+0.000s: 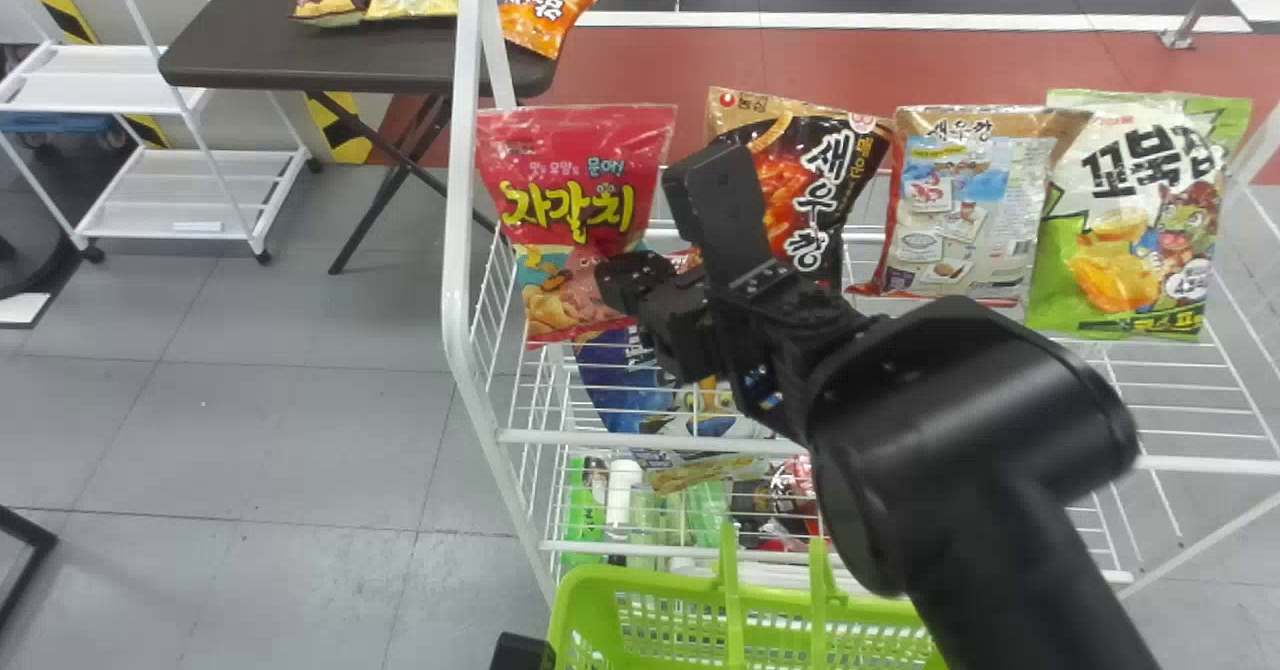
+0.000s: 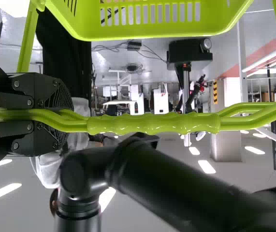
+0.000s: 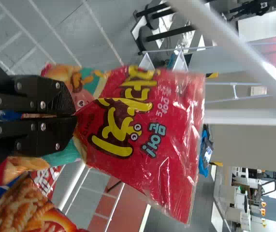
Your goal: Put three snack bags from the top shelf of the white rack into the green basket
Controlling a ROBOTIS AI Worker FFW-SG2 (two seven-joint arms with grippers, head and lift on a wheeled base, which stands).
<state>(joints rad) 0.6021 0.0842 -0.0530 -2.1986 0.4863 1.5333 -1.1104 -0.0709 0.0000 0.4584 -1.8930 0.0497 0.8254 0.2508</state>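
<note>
At twelve o'clock from the green slatted plastic basket (image 1: 650,579), the white wire rack (image 1: 459,200) bears the green-and-white rectangular plastic bag (image 1: 1120,230) on its top shelf (image 1: 1200,465), between one and two.

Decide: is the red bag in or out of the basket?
Out: the right gripper pinches the red bag at the rack, beyond the basket.

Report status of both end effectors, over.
Right end effector clamped on red snack bag; left end effector on green basket handle; rack post beside bag, may obstruct.
</note>
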